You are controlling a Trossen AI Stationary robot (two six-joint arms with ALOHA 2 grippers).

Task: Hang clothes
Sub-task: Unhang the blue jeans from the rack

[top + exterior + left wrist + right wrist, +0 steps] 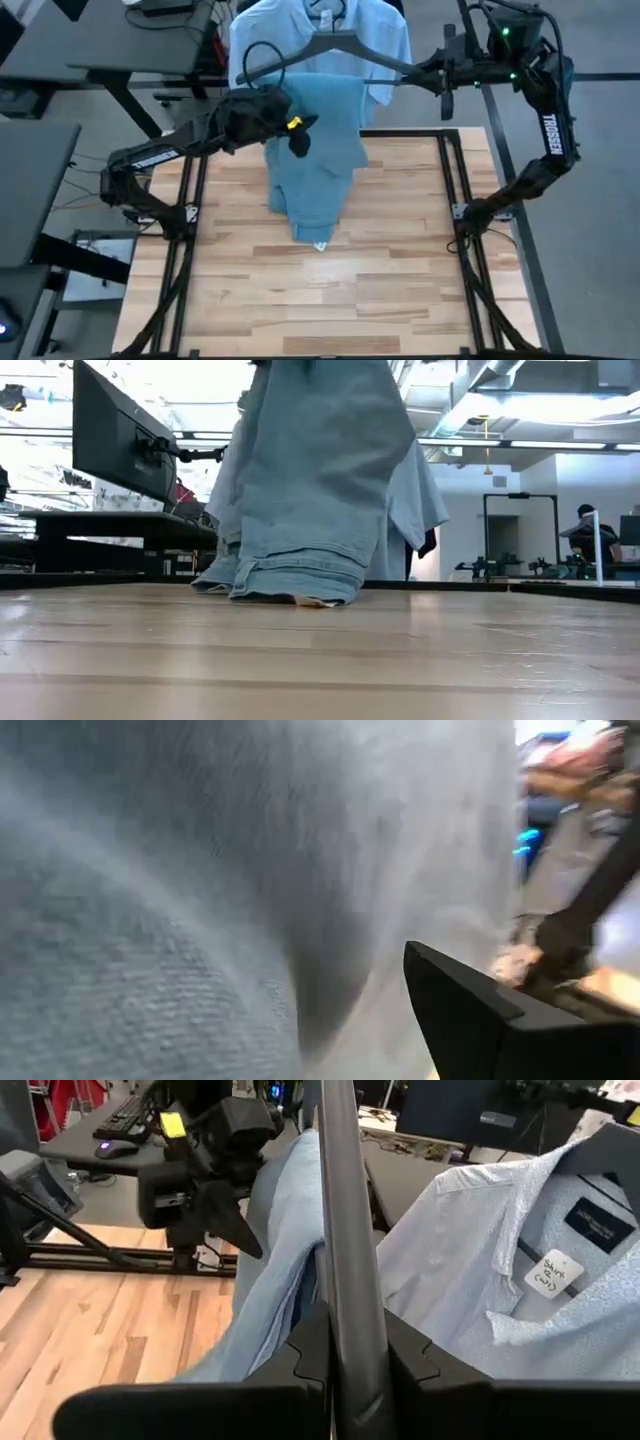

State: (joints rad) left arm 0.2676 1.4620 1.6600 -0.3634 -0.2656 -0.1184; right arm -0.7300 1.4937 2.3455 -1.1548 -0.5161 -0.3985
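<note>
1. At the centre-left of the high view, the left pincer [298, 135] reaches in from the left and presses against the left edge of the jeans [318, 150]. Its wrist camera shows only denim up close and one dark finger, but the pincer is open, not pinching the fabric.
2. The jeans sit at the upper centre of the high view, draped over the bar of a dark hanger [335, 50]. They hang down towards the table [330, 290], and in the low view their folded waistband rests on the wood.
3. Behind the jeans, at the top centre, the pale collared shirt [385, 35] already hangs on its own hanger. No black t-shirt can be made out.
4. At the upper right, the right pincer [440, 75] is clamped on the hanger's end; its wrist view shows the bar [340, 1230] gripped between both fingers.
5. Judged step: settling the jeans evenly over the bar. To do it well, the right arm should keep the bar level and steady. The left arm should draw the cloth across until both sides balance, so nothing slides off, and then lift the waistband clear of the table.
</note>
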